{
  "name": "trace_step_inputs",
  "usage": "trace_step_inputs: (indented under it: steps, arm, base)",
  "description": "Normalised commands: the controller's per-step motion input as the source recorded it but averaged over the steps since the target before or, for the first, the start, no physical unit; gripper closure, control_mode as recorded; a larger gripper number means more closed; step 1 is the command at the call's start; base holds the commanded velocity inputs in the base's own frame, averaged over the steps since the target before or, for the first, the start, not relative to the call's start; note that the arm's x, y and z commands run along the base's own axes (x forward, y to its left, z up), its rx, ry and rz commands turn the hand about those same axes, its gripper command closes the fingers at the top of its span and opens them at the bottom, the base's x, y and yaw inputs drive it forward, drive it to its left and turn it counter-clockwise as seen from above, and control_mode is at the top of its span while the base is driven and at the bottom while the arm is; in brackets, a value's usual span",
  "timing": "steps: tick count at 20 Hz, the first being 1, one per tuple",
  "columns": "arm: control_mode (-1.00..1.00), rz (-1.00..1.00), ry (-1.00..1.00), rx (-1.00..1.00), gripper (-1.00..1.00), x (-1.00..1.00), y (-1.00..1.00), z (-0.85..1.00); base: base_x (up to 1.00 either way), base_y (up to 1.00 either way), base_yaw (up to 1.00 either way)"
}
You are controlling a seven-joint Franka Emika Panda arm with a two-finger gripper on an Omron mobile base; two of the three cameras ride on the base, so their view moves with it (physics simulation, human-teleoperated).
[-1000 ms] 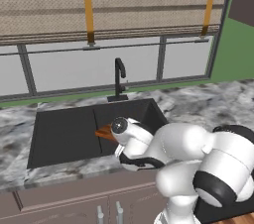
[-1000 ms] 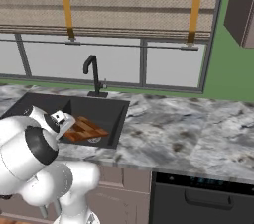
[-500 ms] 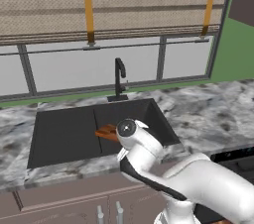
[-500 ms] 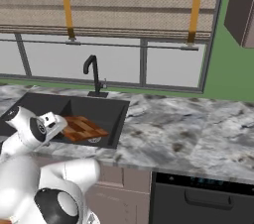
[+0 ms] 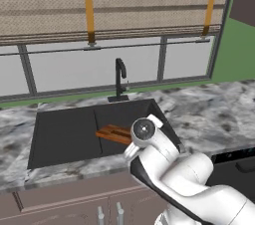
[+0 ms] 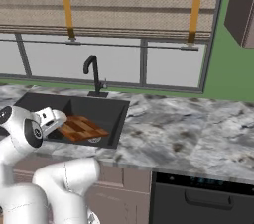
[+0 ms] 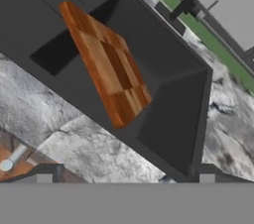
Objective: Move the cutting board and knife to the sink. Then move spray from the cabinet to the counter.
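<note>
Board: the rectangular checkered wooden cutting board (image 6: 81, 128) of dark and tan blocks is seen lying inside the black sink basin (image 5: 64, 134), tilted, one end raised against the basin's divider.
Sink: the basin is set in the grey-and-white marbled stone counter (image 6: 183, 134), below a black curved faucet (image 5: 120, 77).
Gripper: the two-finger gripper's dark tips (image 7: 124, 178) are set wide apart; nothing is held between them.
Hand: it is held above the basin's front edge, apart from the board.
Knife: none can be made out in the sink or on the counter; its place cannot be told.
Spray and cabinet: neither bottle nor shelf recess can be made out here.
Done (judged): the board is delivered to the sink.
Left (judged): the knife is unconfirmed; the spray step is not yet begun.
</note>
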Motion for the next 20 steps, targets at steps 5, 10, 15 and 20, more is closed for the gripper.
trace_step_inputs:
  steps: [5, 10, 15, 20]
  arm:
    - [-1.0, -0.14, -0.03, 0.0, -1.0, -0.03, 0.0, 1.0]
    - [-1.0, -0.11, -0.03, 0.0, -1.0, -0.07, 0.0, 0.95]
    - [1.0, -0.06, 0.0, 0.0, -1.0, -0.17, 0.05, 0.19]
    - [1.0, 0.0, 0.0, 0.0, -1.0, 0.0, 0.0, 0.0]
  base:
    - [0.0, 0.0, 0.0]
    - [0.0, 0.0, 0.0]
    - [-0.26, 0.1, 0.0]
    - [-0.87, 0.46, 0.0]
